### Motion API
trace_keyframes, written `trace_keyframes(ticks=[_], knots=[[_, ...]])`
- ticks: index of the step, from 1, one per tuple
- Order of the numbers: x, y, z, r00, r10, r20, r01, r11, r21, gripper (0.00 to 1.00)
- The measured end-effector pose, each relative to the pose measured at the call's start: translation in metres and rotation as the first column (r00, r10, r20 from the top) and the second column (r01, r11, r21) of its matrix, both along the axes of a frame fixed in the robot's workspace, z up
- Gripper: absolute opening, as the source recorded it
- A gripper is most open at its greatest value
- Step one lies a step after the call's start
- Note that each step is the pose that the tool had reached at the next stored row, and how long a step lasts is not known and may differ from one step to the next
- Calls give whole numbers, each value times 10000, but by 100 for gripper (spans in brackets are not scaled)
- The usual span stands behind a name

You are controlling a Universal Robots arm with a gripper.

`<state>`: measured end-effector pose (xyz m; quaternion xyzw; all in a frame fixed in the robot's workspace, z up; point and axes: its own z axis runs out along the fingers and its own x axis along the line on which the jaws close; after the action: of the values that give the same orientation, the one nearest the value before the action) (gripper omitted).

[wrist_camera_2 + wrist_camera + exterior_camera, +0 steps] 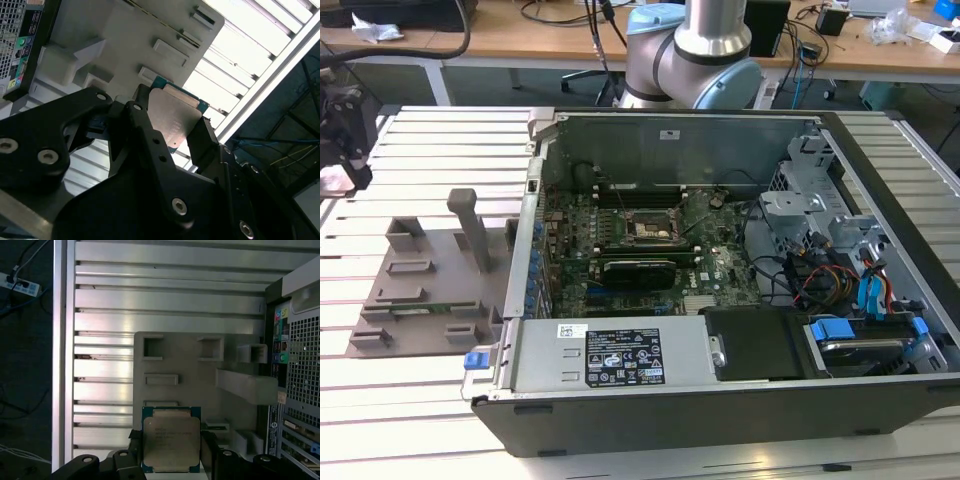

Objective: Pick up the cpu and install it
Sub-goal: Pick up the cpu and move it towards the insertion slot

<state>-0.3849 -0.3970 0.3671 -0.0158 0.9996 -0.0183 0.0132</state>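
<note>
In the first wrist view, the hand (171, 457) is clamping the cpu (171, 440) by its edges above the grey fixture tray (190, 390). Pick-up looks done, and installing is waiting on the motherboard socket (648, 228), well apart.

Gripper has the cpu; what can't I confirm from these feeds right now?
- The cpu contact side: faces away in both wrist views; its lower edge sits behind the gripper.
- The socket contacts: too small in the exterior view.
- The patch of gray fixture directly behind the cpu: covered in the first wrist view.
</note>
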Motion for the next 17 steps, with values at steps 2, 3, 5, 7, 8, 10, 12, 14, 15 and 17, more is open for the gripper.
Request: trace_keyframes(ticks=[2,3,5,7,8,10,12,14,15,17], knots=[[0,0,27,10000,0,-1,0,10000,-1,55],[0,0,46,10000,0,0,0,10000,0,55],[0,0,73,10000,0,0,0,10000,0,55],[0,0,125,10000,-1,-1,1,10000,-1,55],[0,0,139,10000,0,-1,0,10000,0,55],[0,0,176,10000,0,0,0,10000,0,55],[0,0,210,10000,-1,0,1,10000,0,55],[0,0,239,10000,0,0,0,10000,0,55],[0,0,249,10000,0,0,0,10000,0,55],[0,0,279,10000,0,-1,0,10000,0,55]])
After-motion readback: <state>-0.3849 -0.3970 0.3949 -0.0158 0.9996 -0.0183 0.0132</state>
